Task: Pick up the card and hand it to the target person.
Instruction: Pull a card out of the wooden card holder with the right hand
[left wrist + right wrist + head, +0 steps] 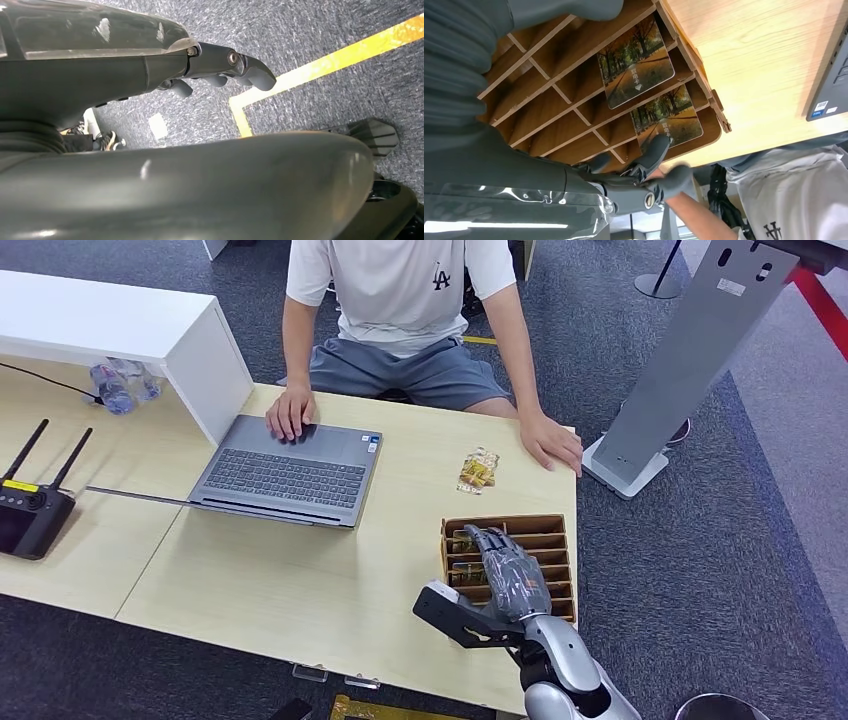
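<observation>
Over the rack (556,530), at your 5 o'clock, the right hand (510,570) reaches with fingers (655,150) spread, one touching a slotted card (667,122); nothing is gripped.

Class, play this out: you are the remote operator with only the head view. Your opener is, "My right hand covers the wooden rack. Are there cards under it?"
Observer: Yes. The right wrist view shows two cards in the rack, each printed with an autumn tree-lined path: the nearer card and the farther card, in different slots.
Operator: Does the right hand have one?
Observer: Not yet. The right hand has a fingertip at the farther card's edge, with the thumb apart from it.
Operator: And the left hand?
Observer: The left hand hangs over grey carpet beside a yellow floor line, holding nothing that I can see.
</observation>
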Robot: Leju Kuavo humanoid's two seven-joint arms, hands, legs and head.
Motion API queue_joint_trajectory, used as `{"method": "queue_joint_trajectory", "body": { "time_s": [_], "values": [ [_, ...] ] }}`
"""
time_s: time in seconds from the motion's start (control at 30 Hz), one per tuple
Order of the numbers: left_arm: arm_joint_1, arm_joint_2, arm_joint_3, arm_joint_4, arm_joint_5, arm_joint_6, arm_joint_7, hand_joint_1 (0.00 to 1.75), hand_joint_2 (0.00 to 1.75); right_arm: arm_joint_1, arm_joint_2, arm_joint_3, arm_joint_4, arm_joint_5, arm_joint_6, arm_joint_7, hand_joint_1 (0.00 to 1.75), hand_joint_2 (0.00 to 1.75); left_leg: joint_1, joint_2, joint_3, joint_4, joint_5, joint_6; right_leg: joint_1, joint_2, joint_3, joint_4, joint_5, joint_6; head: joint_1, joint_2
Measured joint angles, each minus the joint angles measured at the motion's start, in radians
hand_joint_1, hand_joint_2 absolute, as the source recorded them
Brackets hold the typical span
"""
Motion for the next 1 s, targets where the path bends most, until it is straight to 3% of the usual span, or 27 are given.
{"method": "queue_joint_trajectory", "body": {
  "time_s": [0.67,1.0],
  "values": [
    [-0.001,0.000,-0.001,0.000,-0.002,-0.001,0.000,0.00,0.00,-0.001,0.000,0.000,0.002,-0.002,-0.003,0.000,0.83,1.75,0.000,0.000,0.000,0.000,0.000,0.000,0.000,0.000,0.000,0.000,0.000,0.000,0.000,0.000],
    [-0.001,0.000,-0.002,0.000,-0.002,-0.001,0.000,0.00,0.00,-0.001,0.000,0.000,0.002,-0.003,-0.003,0.000,0.60,1.75,0.000,0.000,0.000,0.000,0.000,0.000,0.000,0.000,0.000,0.000,0.000,0.000,0.000,0.000]
  ]
}}
